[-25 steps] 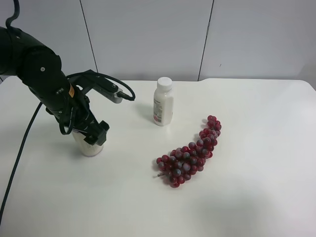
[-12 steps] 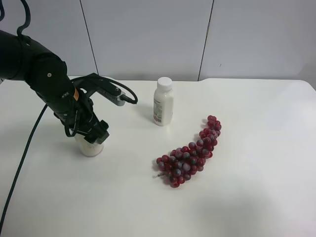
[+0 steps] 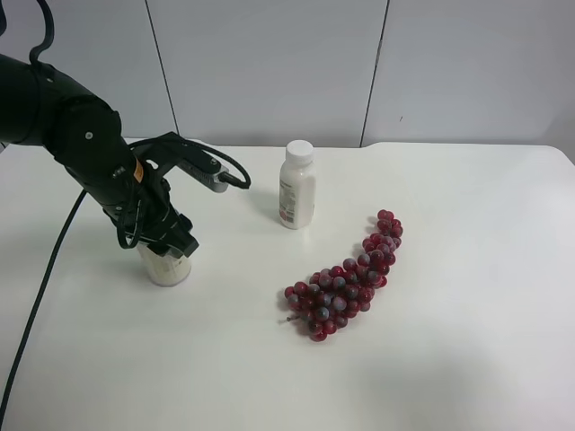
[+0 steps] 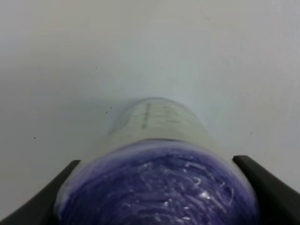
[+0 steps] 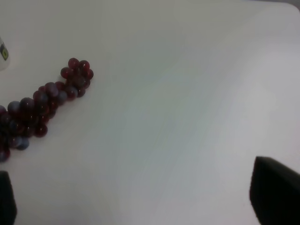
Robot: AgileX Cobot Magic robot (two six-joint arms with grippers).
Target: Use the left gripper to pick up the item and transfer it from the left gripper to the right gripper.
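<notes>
The item [image 3: 165, 268] is a cream canister with a purple lid, standing on the white table at the exterior high view's left. In the left wrist view its lid [image 4: 159, 192] fills the space between the two black fingers. My left gripper [image 3: 171, 242] reaches down over the canister's top, with its fingers [image 4: 56, 197] against both sides of the lid. My right gripper [image 5: 140, 206] is open and empty above bare table, with only its finger tips showing at the lower corners of the right wrist view. The right arm is out of the exterior high view.
A slim white bottle [image 3: 296, 184] stands at the table's middle back. A bunch of red grapes [image 3: 346, 278] lies to its right and also shows in the right wrist view [image 5: 42, 105]. A black cable [image 3: 40, 269] hangs from the left arm.
The left arm shifted slightly right and settled over the canister. The canister, bottle and grapes stayed in place.
</notes>
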